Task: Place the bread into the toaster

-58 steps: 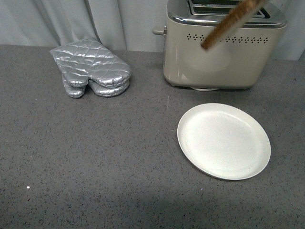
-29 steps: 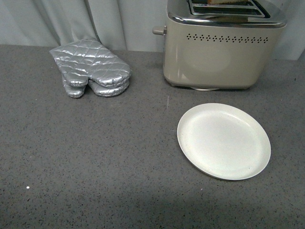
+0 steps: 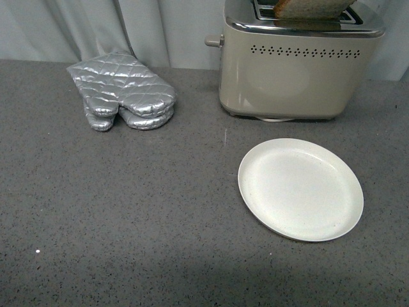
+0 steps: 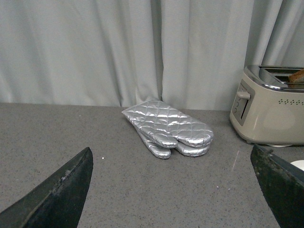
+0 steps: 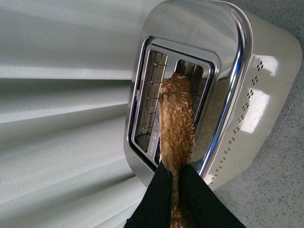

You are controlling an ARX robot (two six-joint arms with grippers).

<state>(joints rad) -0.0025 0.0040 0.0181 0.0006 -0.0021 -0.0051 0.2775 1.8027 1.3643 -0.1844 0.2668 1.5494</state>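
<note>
while right pincer [image 5: 175, 170] clamps bread [image 5: 177, 118] at toaster [image 5: 266, 95] slot | left pincer [image 4: 171, 190] gapes wide, empty

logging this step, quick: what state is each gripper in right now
Left gripper: open, holding nothing.
Right gripper: shut on the bread, at the toaster slot.
</note>
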